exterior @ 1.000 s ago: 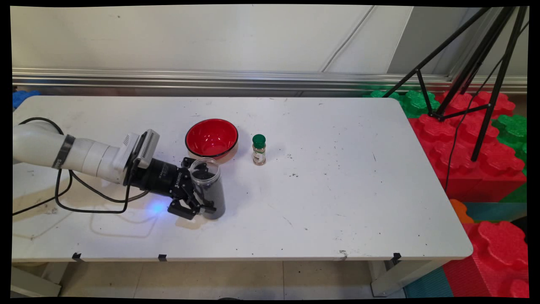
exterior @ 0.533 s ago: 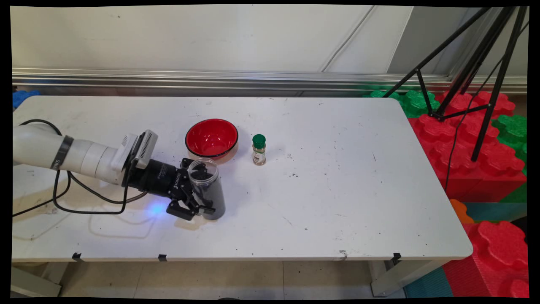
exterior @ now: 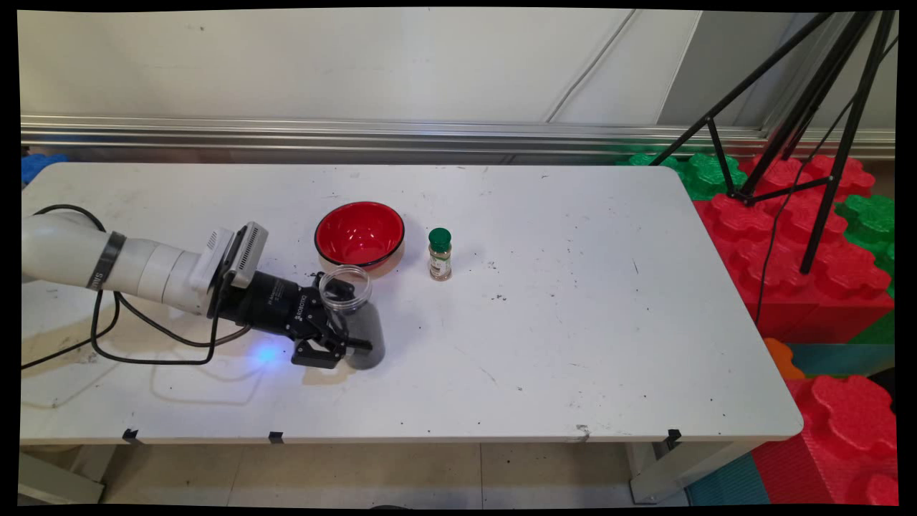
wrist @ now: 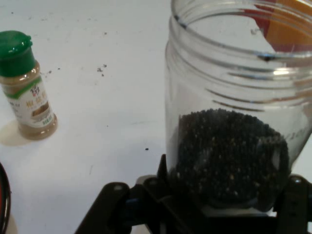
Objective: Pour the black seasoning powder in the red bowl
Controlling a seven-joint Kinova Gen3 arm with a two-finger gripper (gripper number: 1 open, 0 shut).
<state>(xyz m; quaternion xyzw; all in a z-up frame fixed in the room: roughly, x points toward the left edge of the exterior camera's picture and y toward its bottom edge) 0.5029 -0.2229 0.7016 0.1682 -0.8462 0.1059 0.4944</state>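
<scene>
Gripper (exterior: 342, 337), left of centre in the main view, closed around the lower body of a clear, lidless jar (exterior: 351, 315) part-filled with fine black grains; the low, sideways grasp leaves the open mouth upward and unobstructed, so the contents stay put; in the hand view the jar (wrist: 234, 122) fills the right half, clamped between the fingers at the bottom edge. Just above it in the main view, a red bowl (exterior: 359, 233) stands upright; right of the bowl, a green-capped spice bottle (exterior: 439, 254), its label printed with characters too small to read; all on the white table (exterior: 573, 322).
</scene>
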